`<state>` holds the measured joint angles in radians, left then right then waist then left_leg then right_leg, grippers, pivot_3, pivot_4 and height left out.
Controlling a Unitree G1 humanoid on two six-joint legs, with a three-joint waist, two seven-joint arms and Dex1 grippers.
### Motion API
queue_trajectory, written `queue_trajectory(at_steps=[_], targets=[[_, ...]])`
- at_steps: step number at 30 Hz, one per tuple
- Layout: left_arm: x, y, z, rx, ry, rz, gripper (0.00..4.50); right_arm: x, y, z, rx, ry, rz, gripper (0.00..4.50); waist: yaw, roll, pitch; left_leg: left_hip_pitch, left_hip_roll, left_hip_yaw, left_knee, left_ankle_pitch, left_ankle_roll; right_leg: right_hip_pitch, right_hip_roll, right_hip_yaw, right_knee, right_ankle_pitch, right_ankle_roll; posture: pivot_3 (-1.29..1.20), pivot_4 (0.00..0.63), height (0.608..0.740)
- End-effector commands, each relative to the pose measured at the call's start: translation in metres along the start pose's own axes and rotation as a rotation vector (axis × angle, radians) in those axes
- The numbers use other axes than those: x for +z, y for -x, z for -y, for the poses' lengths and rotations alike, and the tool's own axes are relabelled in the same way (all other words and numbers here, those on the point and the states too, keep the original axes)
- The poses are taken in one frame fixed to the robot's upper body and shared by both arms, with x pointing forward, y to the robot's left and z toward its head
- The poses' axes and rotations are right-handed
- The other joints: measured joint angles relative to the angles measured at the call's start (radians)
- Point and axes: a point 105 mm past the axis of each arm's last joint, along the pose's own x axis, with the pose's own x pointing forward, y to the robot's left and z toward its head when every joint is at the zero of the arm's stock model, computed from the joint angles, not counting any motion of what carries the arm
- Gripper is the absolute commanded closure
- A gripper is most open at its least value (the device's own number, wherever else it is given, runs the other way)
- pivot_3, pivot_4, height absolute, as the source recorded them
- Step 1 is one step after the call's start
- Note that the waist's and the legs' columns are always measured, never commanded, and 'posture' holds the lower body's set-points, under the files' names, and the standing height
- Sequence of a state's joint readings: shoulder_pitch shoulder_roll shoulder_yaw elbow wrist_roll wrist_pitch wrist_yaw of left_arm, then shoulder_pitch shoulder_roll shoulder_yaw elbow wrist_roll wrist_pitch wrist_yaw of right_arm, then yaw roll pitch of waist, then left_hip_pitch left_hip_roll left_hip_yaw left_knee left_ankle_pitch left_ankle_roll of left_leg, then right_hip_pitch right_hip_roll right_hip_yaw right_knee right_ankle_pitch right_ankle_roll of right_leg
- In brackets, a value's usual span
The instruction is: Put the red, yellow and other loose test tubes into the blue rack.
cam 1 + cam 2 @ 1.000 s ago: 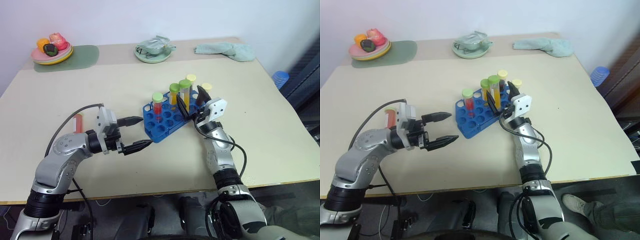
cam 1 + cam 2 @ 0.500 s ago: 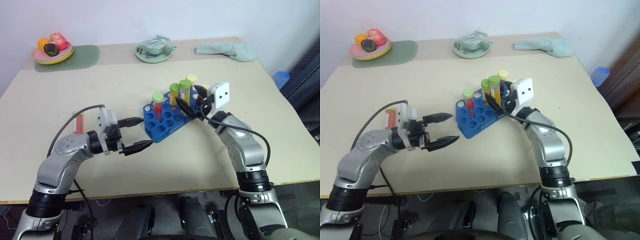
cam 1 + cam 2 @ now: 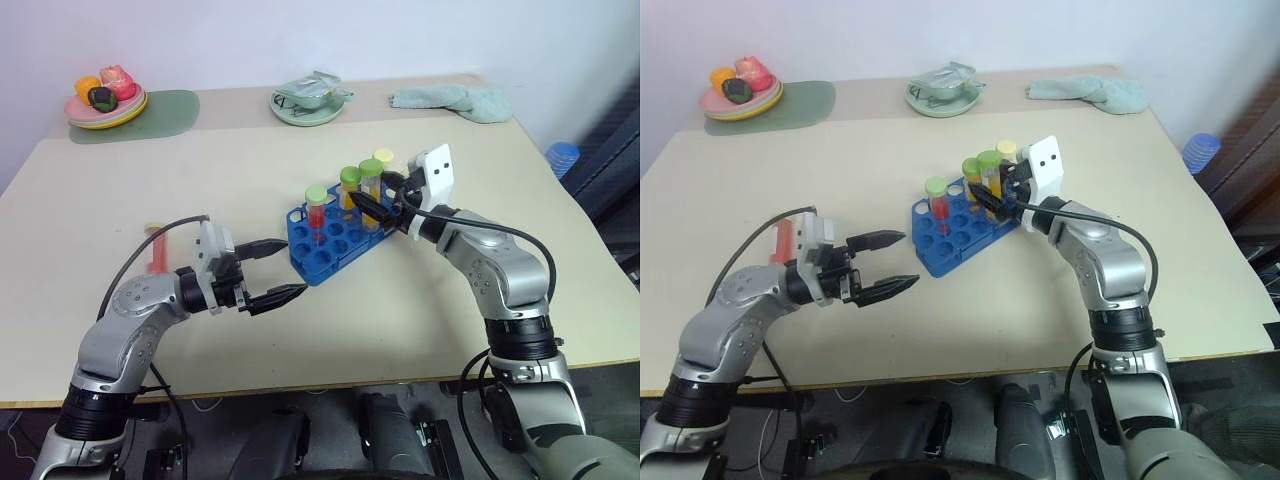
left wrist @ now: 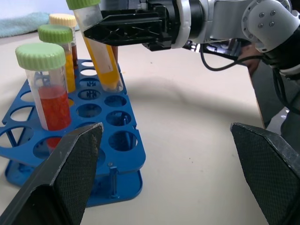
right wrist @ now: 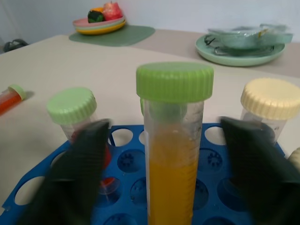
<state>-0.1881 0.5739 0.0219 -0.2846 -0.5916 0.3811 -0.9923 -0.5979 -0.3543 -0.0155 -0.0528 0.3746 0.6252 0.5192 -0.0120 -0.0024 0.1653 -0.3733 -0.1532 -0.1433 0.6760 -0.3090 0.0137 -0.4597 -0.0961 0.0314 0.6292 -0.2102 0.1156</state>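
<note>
- The right gripper [image 3: 375,198] reaches in level from the far right of the blue rack [image 3: 325,256]. Its two black fingers stand apart on either side of a green-capped tube of yellow liquid [image 5: 172,159] that sits in a rack hole, with a gap showing on each side.
- We judge the main risk to be here: if the fingers close off-centre or pull sideways, they could tip this tube, knock the cream-capped tube [image 5: 271,105] just beside it, or drag the light rack across the table [image 3: 420,330].
- From the left wrist view the yellow tube appears to lean, so it may not be fully seated and could topple when let go.
- The left gripper [image 3: 290,267] hovers with its jaws wide open and holds nothing, just beside the rack's near left corner. A small forward drift could shove the rack.
- A red-filled tube with a green cap [image 3: 315,212] stands in the rack, near the left end.
- One loose red tube [image 3: 155,250] lies flat on the table, well apart from the rack, beyond the left arm. That arm and its cable lie between the tube and the rack.
- Along the far edge we see a plate of toy fruit [image 3: 104,103], a green dish [image 3: 308,104] and a folded cloth [image 3: 450,99], all well clear.
</note>
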Motion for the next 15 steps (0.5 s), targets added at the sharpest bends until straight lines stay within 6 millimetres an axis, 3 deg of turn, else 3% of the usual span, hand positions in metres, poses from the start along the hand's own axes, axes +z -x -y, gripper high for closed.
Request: queue_trajectory(at_steps=[1, 15], targets=[[0.0051, 0.0013, 0.0013, 0.005, -0.028, 0.02, 0.0, 0.0163, -0.0003, -0.0001, 0.01, 0.044, 0.042, 2.91, 0.0, 0.0, 0.0, 0.0, 0.0, 0.0, 0.0, 0.0, 0.0, 0.0, 0.0, 0.0, 0.0, 0.0, 0.0, 0.0, 0.15, 0.74], [0.0074, -0.0009, 0.0006, -0.001, -0.026, 0.02, 0.0, 0.0174, 0.0051, -0.0019, -0.018, 0.066, 0.092, 2.91, 0.001, 0.0, 0.0, 0.0, 0.0, 0.0, 0.0, 0.0, 0.0, 0.0, 0.0, 0.0, 0.0, 0.0, 0.0, 0.0, 0.15, 0.74]])
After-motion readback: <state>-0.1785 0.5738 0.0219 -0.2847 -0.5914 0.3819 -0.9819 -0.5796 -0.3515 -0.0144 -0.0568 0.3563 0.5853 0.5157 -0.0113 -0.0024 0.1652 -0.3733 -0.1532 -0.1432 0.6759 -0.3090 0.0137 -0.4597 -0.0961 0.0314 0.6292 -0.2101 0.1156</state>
